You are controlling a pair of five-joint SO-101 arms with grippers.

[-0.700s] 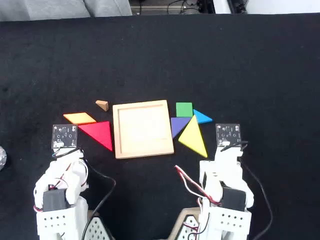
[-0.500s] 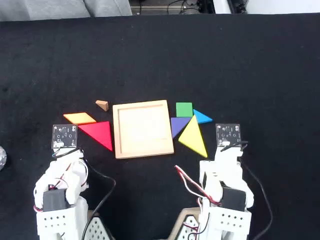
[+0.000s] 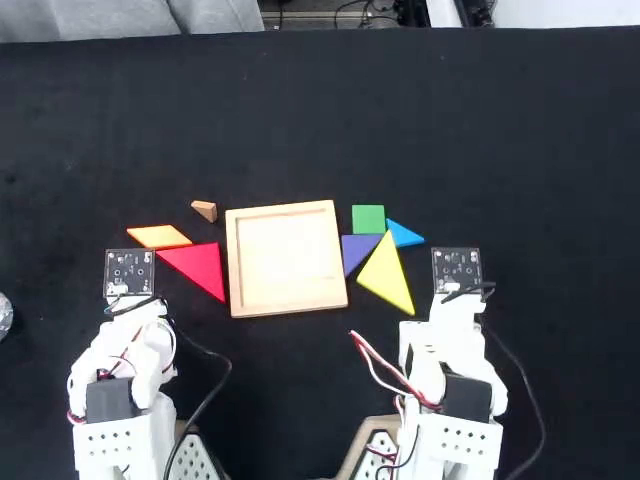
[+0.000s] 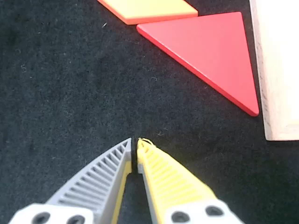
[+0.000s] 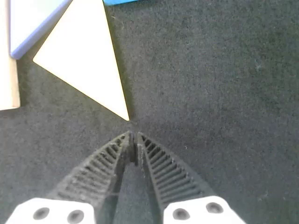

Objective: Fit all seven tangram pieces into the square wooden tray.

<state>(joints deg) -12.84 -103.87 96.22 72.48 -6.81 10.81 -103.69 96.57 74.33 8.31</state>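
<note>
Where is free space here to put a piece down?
Free: inside the tray, the table beyond it, the strip between tray, left arm and right arm. Crowded: yellow triangle, purple piece, green square, blue triangle on its right; red triangle, orange parallelogram, brown piece left.

Lower left of the high view: left arm (image 3: 125, 375), white printed shells around black servo blocks, on a white base (image 3: 115, 440) pierced by rows of small holes; a square black circuit board (image 3: 130, 272) caps it; a black cable (image 3: 205, 395) loops beside it; lower right: right arm (image 3: 450, 375), same build, with its own black board (image 3: 457, 267) and red and white wires (image 3: 372, 368); left gripper (image 4: 136, 145): one grey ribbed finger (image 4: 105, 175), one yellow finger (image 4: 163, 175), on white mounts with round screw holes; right gripper (image 5: 133, 138): both ribbed fingers (image 5: 100, 170) black, white mounts alike.
</note>
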